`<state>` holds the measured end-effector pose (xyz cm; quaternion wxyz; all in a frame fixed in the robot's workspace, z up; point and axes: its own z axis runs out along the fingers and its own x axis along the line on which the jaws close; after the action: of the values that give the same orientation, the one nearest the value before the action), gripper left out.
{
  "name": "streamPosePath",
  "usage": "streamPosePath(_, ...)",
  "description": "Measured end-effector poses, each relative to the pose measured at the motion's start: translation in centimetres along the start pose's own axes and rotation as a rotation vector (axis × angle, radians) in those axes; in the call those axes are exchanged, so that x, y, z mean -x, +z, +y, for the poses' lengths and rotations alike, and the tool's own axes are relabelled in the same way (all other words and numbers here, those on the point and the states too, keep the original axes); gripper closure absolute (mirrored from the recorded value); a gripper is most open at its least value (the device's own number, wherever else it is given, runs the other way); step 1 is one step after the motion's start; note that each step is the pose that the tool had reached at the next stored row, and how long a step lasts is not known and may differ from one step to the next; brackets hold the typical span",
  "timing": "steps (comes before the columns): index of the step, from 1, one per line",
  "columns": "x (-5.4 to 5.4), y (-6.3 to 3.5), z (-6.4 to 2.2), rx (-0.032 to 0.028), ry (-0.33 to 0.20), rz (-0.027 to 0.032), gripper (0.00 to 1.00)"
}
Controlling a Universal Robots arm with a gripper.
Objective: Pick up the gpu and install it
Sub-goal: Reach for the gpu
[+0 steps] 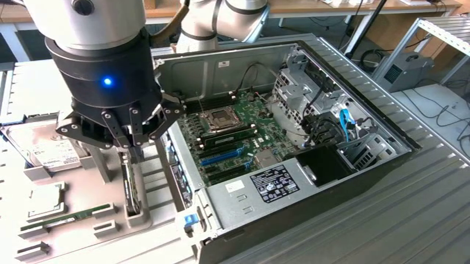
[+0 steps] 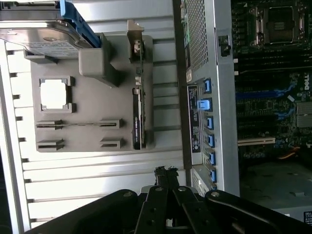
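- Gripper [image 1: 131, 144]: on the end of the robot arm [image 1: 103, 60], whose dark wrist shows a blue light. Its fingers are pressed together at the tips with nothing between them, and the wrist view shows the same closed tips [image 2: 165, 171]. It hangs directly over the graphics card, and no contact is visible.
- Graphics card [image 1: 131, 187]: a thin black card standing on its long edge in a slot of the grey parts tray [image 1: 81, 190], outside the computer. In the wrist view the card [image 2: 137, 122] lies along the tray edge nearest the case.
- Grey parts tray [image 2: 92, 105]: it also carries a silver hard drive [image 1: 44, 147], a square processor chip [image 1: 44, 201] and a slim green memory stick [image 1: 66, 217], all lying apart from the card.
- Computer case [image 1: 382, 137]: it lies on its side with the side panel off, just beside the tray on the exterior view's right.
- Motherboard [image 1: 235, 132]: exposed inside the case, with blue expansion slots [image 1: 220, 155] uncovered.
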<state>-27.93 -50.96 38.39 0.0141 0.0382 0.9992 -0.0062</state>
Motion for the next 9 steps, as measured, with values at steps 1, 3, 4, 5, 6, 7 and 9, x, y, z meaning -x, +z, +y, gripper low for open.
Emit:
streamPosePath(1, -0.15, 0.00, 0.33, 0.0000, 0.000, 0.0000, 0.89)
streamPosePath(3, -0.39, 0.00, 0.61, 0.0001, 0.001, -0.0001, 0.89)
streamPosePath(4, -0.58, -0.01, 0.82, 0.0000, 0.001, 0.0000, 0.89)
streamPosePath(5, -0.62, -0.01, 0.86, 0.0000, 0.001, 0.0000, 0.89)
streamPosePath(6, -0.63, -0.01, 0.87, 0.0001, 0.001, 0.0000, 0.89)
streamPosePath(7, -0.63, -0.02, 0.88, -0.0001, 0.001, 0.0000, 0.89)
streamPosePath(9, -0.63, -0.01, 0.88, 0.0000, 0.001, 0.0000, 0.89)
